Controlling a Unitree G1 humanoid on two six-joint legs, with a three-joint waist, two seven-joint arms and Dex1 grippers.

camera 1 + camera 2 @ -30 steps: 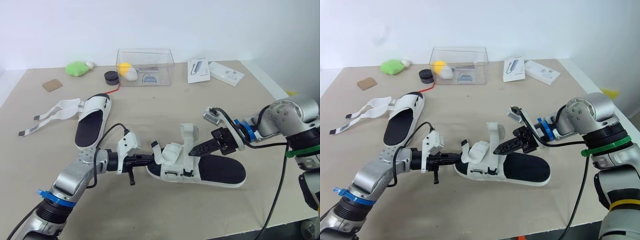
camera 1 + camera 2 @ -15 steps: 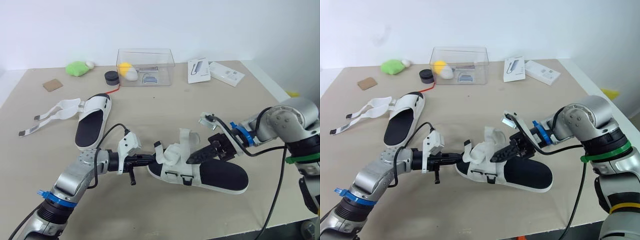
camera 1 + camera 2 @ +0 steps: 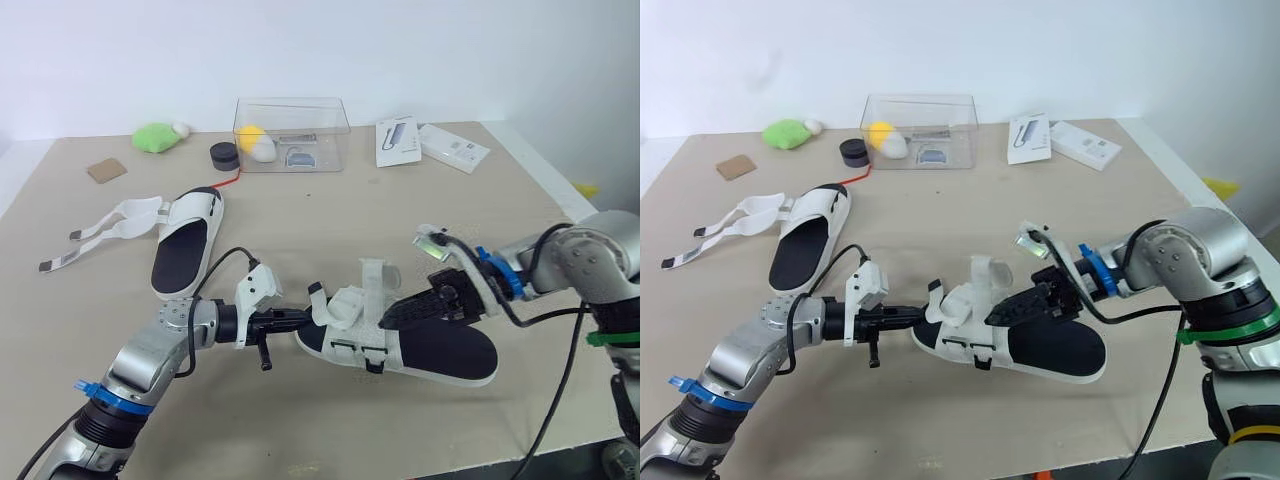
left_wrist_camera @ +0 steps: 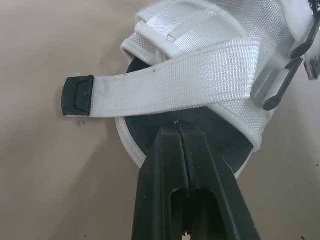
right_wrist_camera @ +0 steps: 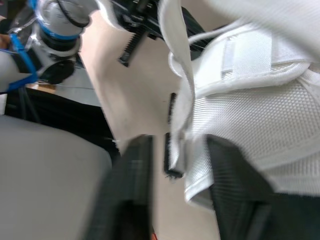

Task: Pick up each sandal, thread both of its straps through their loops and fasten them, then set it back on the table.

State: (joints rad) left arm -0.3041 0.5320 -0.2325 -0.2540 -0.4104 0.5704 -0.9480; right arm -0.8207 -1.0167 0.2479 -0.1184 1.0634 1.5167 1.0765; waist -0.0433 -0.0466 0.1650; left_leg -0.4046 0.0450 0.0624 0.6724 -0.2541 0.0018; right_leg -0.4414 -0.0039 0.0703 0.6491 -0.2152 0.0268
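Straddling sandal strap, right tool spread; left tool pressed together at toe; other sandal apart

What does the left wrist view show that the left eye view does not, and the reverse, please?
The left wrist view gives the close detail: the left hand, fingers pressed shut, at the toe of the near sandal, and a loose strap with a black tip lying across that toe. The left eye view adds the wider table: the right hand, open at the sandal's upper, the second sandal with its straps splayed unfastened, and the clear box. Both share the left hand at the near sandal's toe.
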